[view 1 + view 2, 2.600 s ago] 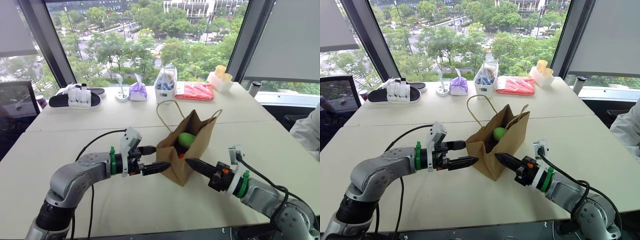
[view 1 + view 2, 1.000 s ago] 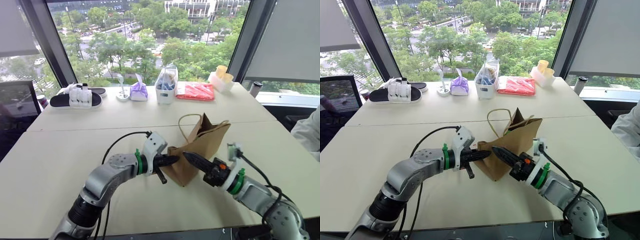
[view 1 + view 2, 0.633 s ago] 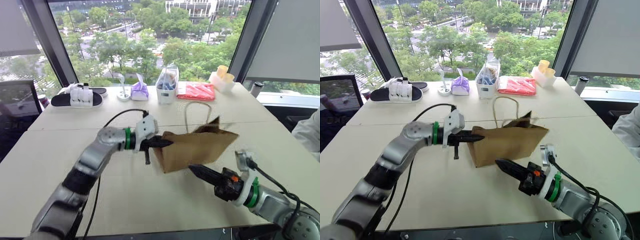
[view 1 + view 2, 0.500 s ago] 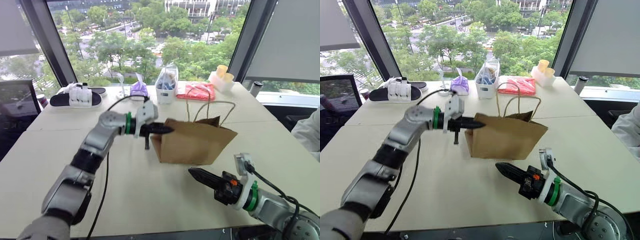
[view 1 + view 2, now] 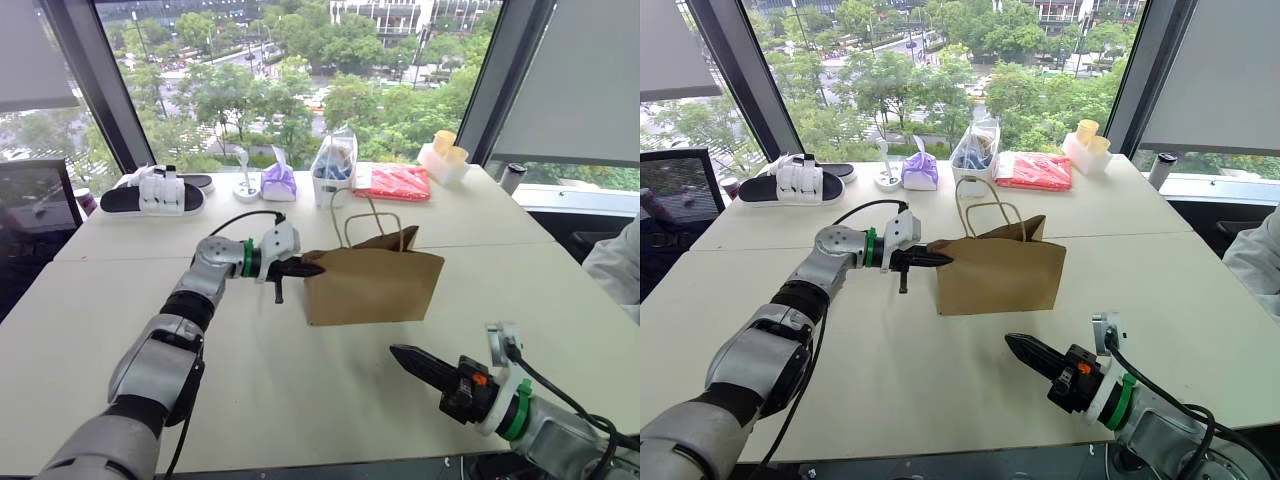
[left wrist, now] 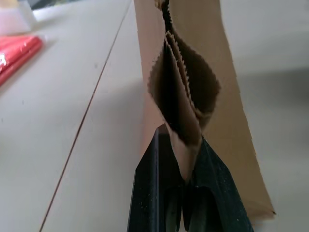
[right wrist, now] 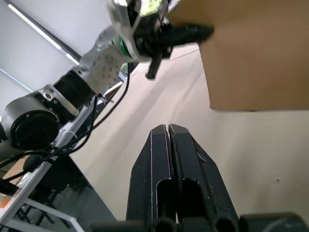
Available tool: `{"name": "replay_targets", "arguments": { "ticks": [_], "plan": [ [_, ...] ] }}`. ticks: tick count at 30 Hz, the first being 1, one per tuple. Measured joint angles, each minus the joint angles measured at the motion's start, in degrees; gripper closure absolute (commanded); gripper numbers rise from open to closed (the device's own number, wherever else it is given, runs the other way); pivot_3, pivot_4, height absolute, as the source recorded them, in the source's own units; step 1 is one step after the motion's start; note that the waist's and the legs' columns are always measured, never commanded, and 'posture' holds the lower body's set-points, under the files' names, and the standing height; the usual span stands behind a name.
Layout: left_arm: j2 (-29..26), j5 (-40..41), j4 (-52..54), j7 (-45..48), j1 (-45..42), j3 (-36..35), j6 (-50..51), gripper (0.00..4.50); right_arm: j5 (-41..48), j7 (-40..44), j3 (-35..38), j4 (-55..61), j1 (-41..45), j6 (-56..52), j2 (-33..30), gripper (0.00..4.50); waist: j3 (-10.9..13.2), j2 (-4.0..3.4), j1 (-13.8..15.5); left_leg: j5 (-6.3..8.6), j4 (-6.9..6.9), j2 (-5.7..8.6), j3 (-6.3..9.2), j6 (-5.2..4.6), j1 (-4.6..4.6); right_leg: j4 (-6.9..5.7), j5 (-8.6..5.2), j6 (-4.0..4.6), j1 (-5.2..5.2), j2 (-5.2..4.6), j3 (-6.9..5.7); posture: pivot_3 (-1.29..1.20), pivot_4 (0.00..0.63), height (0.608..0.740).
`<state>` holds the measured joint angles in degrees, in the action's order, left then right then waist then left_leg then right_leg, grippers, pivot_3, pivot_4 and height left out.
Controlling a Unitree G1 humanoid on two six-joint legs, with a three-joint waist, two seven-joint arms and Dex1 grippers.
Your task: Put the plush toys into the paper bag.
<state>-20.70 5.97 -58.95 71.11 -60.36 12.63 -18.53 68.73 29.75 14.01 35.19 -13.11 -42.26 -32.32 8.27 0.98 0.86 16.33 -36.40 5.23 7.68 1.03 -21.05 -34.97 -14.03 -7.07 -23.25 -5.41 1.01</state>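
The brown paper bag (image 5: 375,288) stands upright on the table's middle, broad side toward me, cord handles (image 5: 365,215) sticking up. My left gripper (image 5: 318,268) is shut on the bag's upper left edge. In the left wrist view a fold of the paper bag (image 6: 227,72) is pinched between the fingers (image 6: 149,183). My right gripper (image 5: 397,352) is shut on nothing and hovers near the table's front edge, apart from the bag; the bag (image 7: 260,53) lies ahead of it in the right wrist view. The plush toys are hidden.
Along the back of the table lie black-and-white sandals (image 5: 152,198), a purple tissue pack (image 5: 277,183), a clear plastic bag (image 5: 332,165), a red packet (image 5: 395,182) and yellow cups (image 5: 443,155). A person's sleeve (image 5: 615,265) is at the right edge.
My left gripper, holding the bag's edge, has swung the bag from tilted to upright and carried it away from me. My right gripper has drawn back from the bag toward the front edge.
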Motion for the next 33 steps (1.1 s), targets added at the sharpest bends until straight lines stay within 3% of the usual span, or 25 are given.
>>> {"name": "replay_targets", "arguments": {
  "ticks": [2,5,11,12,17,21,24,29,33],
  "plan": [
    [0.1,-1.0,-1.1,-0.3,-0.2,-0.2,-2.1,4.45,0.0,-0.1,0.0,0.0,0.3,0.0,0.0,4.5,0.0,0.01,-0.1,0.01,-0.01,0.0,-0.01,-0.01,0.0,0.0,0.0,0.0,0.0,0.0,0.0,0.0,0.15,0.74],
    [0.1,-1.5,-1.4,0.2,-0.2,-0.6,-2.4,3.2,0.0,0.0,-0.6,-0.2,1.3,0.0,-0.1,4.5,0.0,0.01,-0.1,0.01,-0.01,-0.01,0.0,-0.01,0.0,-0.03,0.0,0.0,0.0,0.02,0.0,0.0,0.15,0.74],
    [0.1,-0.4,1.9,0.8,0.5,-3.7,-0.4,0.27,-0.5,0.6,-1.4,-1.4,3.2,-0.1,-0.3,4.5,0.0,0.01,-0.2,0.01,-0.02,-0.01,0.0,-0.02,0.01,-0.09,0.0,0.0,-0.02,0.03,0.0,0.0,0.15,0.74],
    [0.0,-0.3,2.9,0.6,0.8,-4.4,0.1,0.03,-0.5,0.6,-1.5,-1.6,3.3,-0.2,-0.3,4.5,0.0,0.0,-0.2,0.01,-0.03,-0.01,0.0,-0.02,0.01,-0.09,0.0,0.0,-0.02,0.03,0.0,0.0,0.15,0.74],
    [-4.1,2.3,14.9,2.1,6.5,-5.7,9.9,0.03,-1.0,1.1,-2.3,-1.9,4.1,-0.6,-0.3,4.5,0.0,-0.01,-0.6,0.01,0.0,-0.05,0.01,-0.02,0.02,-0.14,0.0,0.0,-0.08,0.07,0.02,0.0,0.15,0.74],
    [-12.9,12.1,39.2,3.0,20.4,-10.8,31.0,0.03,-1.4,1.7,-1.9,-2.6,4.0,-0.9,-1.4,4.5,0.0,-0.07,-1.9,0.03,0.23,-0.1,0.02,-0.04,0.12,-0.17,0.0,0.01,-0.17,0.07,0.17,0.0,0.15,0.74],
    [-16.7,19.7,55.4,-2.5,30.7,-16.8,45.8,0.03,-2.7,1.8,-0.7,-3.5,5.1,-1.0,-3.7,4.5,0.0,-0.08,-1.5,0.03,0.19,-0.1,0.03,-0.04,0.14,-0.1,0.0,0.02,-0.1,0.02,0.19,0.0,0.15,0.74],
    [-18.4,27.6,74.4,-12.6,49.8,-26.0,60.1,0.03,-5.7,5.4,3.0,-4.5,9.5,-2.4,-14.8,4.5,0.0,-0.1,-0.9,0.06,0.23,-0.06,-0.02,-0.07,0.33,0.01,-0.02,0.04,0.17,-0.07,0.2,0.0,0.15,0.74],
    [-15.8,32.6,85.8,-20.1,62.1,-31.4,65.7,0.03,-8.3,9.4,1.8,-6.6,8.5,-3.5,-16.7,4.5,0.0,-0.06,0.2,0.07,0.23,-0.11,-0.01,-0.07,0.41,0.09,-0.04,0.07,0.31,-0.12,0.19,0.0,0.15,0.74]
  ]
}}
